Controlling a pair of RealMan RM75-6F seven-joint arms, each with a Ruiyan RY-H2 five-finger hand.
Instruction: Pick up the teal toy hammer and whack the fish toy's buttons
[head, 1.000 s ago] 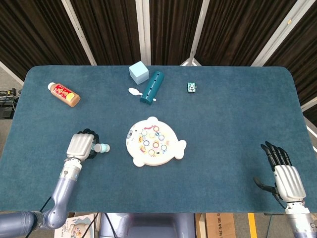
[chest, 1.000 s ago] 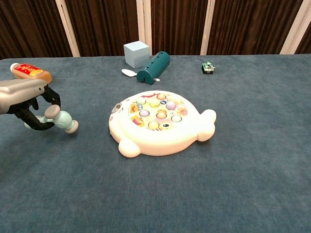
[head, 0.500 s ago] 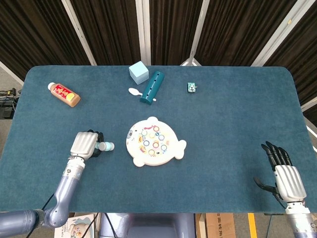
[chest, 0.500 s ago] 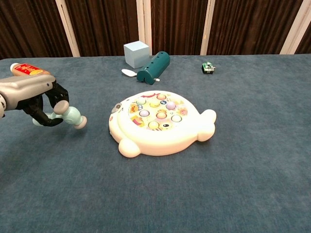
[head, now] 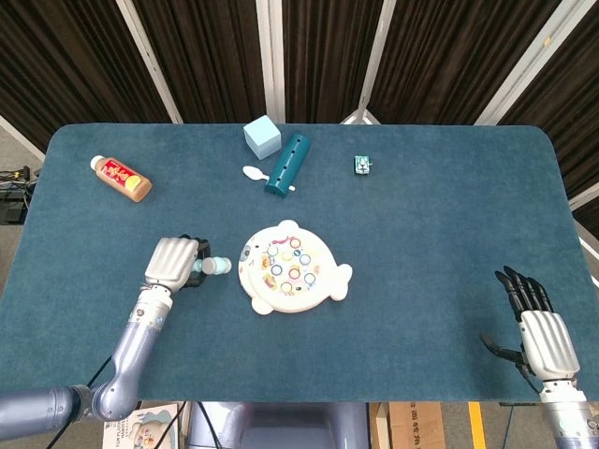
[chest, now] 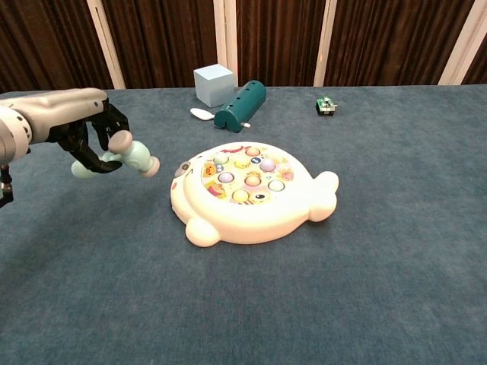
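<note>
The table (head: 421,215) (covered in blue cloth) is occupied by a fish toy (head: 292,267), bottle (head: 122,178), cube (head: 262,137) and teal cylinder (head: 287,165).

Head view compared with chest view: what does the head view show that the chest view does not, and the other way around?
Only the head view shows the right hand, held open above the table's near right corner, and the bottle with the red label at the far left. Only the chest view shows that the teal toy hammer is lifted clear of the table, and the fish toy's buttons from the side. Both show the left hand gripping the hammer, the fish toy, the light blue cube and the dark teal cylinder.
</note>
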